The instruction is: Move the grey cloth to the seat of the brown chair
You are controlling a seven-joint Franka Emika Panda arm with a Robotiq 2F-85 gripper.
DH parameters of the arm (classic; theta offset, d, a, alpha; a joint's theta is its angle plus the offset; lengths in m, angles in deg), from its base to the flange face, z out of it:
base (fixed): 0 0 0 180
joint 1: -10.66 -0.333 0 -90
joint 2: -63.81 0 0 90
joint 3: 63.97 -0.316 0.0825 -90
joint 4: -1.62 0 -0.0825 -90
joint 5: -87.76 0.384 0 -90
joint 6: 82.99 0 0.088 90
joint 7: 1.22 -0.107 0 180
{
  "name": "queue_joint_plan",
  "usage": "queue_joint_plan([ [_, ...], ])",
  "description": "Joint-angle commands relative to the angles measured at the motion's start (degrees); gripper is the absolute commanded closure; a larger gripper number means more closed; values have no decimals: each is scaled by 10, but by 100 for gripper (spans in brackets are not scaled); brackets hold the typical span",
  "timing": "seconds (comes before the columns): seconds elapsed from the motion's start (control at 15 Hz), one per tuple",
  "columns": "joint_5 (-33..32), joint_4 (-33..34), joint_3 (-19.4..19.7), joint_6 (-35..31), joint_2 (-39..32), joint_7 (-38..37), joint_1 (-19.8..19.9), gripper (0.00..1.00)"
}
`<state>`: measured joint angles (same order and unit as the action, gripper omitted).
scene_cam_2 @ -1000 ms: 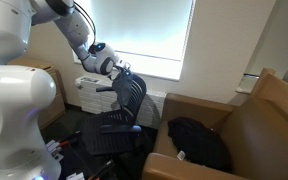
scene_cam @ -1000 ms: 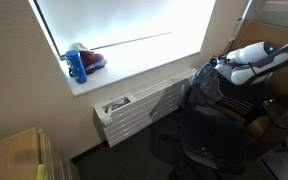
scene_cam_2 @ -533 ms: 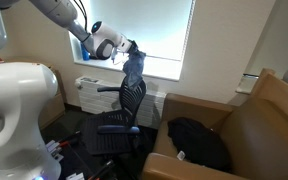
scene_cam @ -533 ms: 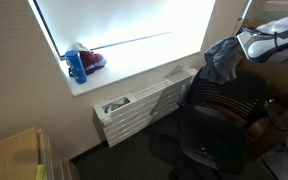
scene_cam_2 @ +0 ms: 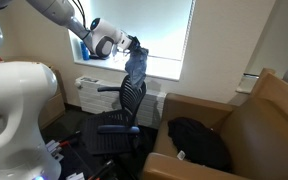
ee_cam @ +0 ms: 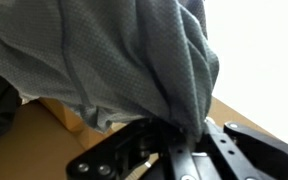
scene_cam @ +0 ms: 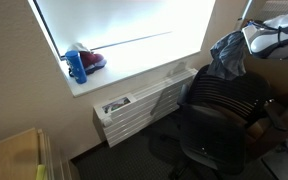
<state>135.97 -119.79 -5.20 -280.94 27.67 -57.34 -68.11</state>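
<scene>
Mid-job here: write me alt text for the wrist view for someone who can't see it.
A grey cloth fills most of the frame, its gathered folds pinched in the claw at the bottom edge. Behind it show a tan surface at lower left and bright white glare at right.
</scene>
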Motion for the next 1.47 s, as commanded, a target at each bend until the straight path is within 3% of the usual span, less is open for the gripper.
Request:
queue_joint_plan([
  [0.0, 43, 65, 31, 24, -39, -49, 44, 97],
  [0.33, 65, 94, 121, 85, -36, -92, 115, 97],
  [0.53, 71, 115, 143, 123, -50, -126, 200, 97],
  [0.73, 77, 145, 113, 183, -95, -181, 320, 97],
  [1.0, 68, 183, 63, 304, -183, -277, 441, 97],
  [1.07, 58, 141, 79, 264, -117, -224, 400, 87],
  [1.2, 58, 159, 61, 286, -166, -262, 437, 87],
  [1.33, 58, 168, 60, 287, -192, -280, 441, 87],
  [1.4, 9, 164, 23, 243, -152, -293, 452, 97],
])
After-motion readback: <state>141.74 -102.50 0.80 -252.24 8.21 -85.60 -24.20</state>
